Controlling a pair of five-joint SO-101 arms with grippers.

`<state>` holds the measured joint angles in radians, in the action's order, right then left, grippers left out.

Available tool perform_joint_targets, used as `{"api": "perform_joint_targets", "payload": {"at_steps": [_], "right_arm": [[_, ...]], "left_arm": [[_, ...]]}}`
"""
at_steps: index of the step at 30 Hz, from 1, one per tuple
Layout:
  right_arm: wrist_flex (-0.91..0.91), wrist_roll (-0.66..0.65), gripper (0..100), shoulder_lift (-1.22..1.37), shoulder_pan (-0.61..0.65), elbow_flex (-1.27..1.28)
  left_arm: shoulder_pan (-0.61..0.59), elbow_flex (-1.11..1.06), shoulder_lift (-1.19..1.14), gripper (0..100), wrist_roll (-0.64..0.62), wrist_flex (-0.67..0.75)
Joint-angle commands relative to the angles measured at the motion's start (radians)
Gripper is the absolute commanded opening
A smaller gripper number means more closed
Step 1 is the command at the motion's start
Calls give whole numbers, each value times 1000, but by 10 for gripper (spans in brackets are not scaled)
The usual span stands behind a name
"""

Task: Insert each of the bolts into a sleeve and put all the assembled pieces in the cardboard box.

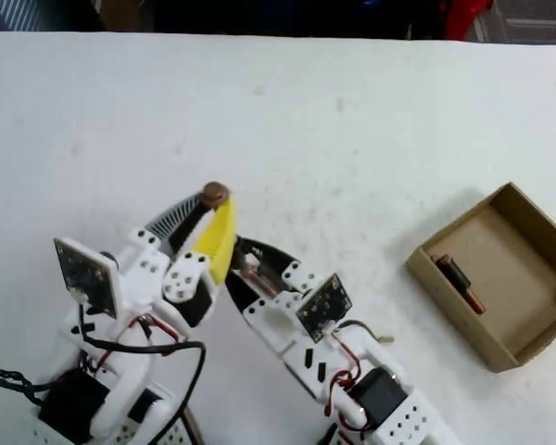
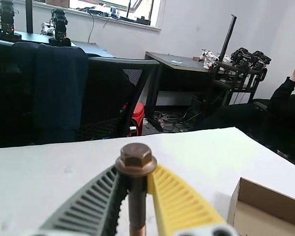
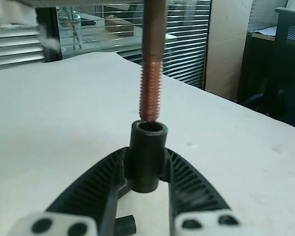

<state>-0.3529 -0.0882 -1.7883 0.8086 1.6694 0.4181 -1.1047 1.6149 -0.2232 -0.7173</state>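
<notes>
Cardboard box (image 1: 514,278) sits open-topped on the white table (image 1: 306,120), toward the table's right side and closer to its near edge than its far one. It is plain brown board, rectangular with low walls, and turned at an angle to the table's edges. One assembled piece (image 1: 461,284) lies inside along the wall nearest the arms: a dark tube with a coppery end showing out of it. The table top is matt white and faintly speckled.

The left arm (image 1: 120,315) and right arm (image 1: 352,371), white plastic with black motors and loose wires, stand at the near edge, well apart from the box.

The left gripper (image 1: 208,206) has one grey ribbed finger (image 2: 88,206) and one yellow ribbed finger (image 2: 179,201). They are pressed in on a bolt (image 2: 136,160) just under its head, holding it upright, head up. The bolt is copper-coloured metal with a six-sided head, a smooth shank and a threaded lower end.

The right gripper (image 3: 146,169), with two black ribbed fingers, pinches a sleeve (image 3: 147,157) upright from both sides. The sleeve is a short, smooth black tube with a round open mouth facing up. The bolt's threaded tip hangs straight over that mouth, right at its rim; whether it is inside cannot be told.
</notes>
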Motion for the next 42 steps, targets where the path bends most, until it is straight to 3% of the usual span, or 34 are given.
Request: {"api": "perform_joint_targets", "payload": {"at_steps": [1, 13, 24, 38, 42], "right_arm": [[21, 3, 17, -15, -5, -17], [21, 3, 17, -15, -7, -17], [21, 3, 17, -15, -7, -18], [21, 3, 17, -15, -7, -18], [21, 3, 17, -15, -7, -18]], "left_arm": [[-18, -2, 7, 22, 12, 34], [-10, -46, 10, 22, 12, 26], [-16, -48, 10, 22, 18, -226], [-16, -101, 10, 24, 25, -137], [-15, -101, 10, 24, 132, -130]]}}
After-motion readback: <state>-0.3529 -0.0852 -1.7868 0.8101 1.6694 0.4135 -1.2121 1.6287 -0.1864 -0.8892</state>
